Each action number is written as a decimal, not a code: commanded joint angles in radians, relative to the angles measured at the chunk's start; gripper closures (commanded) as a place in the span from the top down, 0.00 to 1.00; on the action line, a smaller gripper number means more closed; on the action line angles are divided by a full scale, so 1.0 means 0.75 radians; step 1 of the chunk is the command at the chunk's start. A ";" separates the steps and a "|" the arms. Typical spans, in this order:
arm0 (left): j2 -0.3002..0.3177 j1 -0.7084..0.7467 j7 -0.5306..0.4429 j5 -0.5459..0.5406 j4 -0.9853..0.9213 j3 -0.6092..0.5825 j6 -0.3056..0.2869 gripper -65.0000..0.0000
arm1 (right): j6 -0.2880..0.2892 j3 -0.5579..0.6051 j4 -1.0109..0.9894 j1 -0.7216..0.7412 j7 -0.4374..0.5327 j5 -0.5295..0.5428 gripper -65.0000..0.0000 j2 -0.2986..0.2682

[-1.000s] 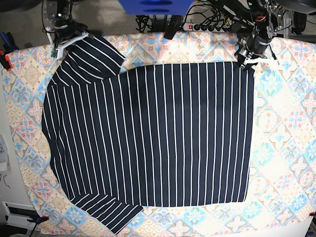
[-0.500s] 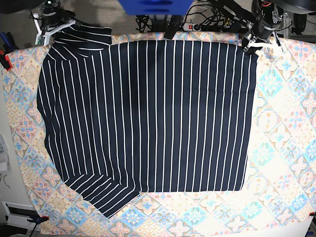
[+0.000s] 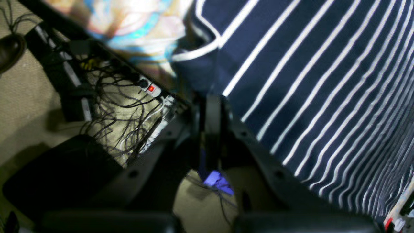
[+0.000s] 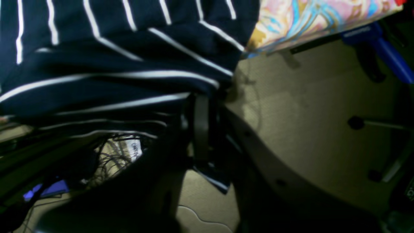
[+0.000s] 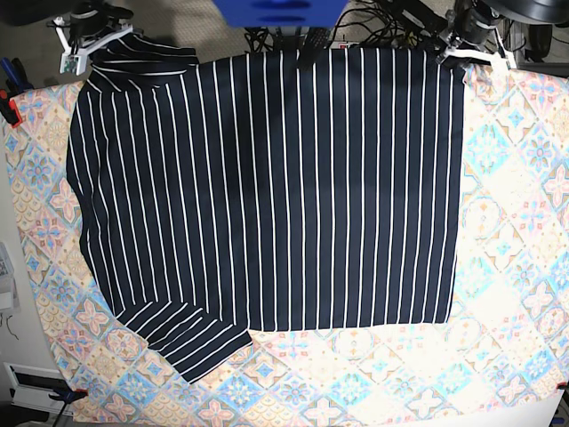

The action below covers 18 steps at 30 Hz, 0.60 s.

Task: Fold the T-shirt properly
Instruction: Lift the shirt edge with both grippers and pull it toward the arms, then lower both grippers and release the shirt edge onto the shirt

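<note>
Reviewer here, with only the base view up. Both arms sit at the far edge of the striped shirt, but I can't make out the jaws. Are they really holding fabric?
Observer: Yes for the left. In the left wrist view the left gripper is shut on the T-shirt, pinching a dark corner with a white-edged hem.
Operator: And the other arm?
Observer: The right wrist view shows the right gripper shut on a bunched, layered fold of the shirt.
Operator: Is that held edge over the table?
Observer: By the wrist views, both grips hang past the patterned cloth, with carpet floor and a power strip below.
</note>
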<state>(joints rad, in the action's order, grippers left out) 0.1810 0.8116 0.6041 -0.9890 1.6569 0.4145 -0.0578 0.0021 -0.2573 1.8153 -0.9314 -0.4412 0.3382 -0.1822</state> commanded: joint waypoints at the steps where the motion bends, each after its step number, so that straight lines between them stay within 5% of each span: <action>1: 0.013 0.009 -0.019 -0.010 0.026 0.042 -0.004 0.00 | -0.006 -0.014 0.025 -0.007 0.025 -0.006 0.00 -0.012; 18: 0.011 -0.287 -0.007 0.000 0.126 0.119 0.000 0.00 | -0.006 -0.055 0.050 0.398 0.010 -0.006 0.00 -0.012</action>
<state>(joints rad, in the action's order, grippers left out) 0.1780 0.5926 0.6250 -0.9848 1.7390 0.4988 -0.0532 0.0063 -0.2924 1.8385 -0.6228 -0.4595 0.3412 -0.1806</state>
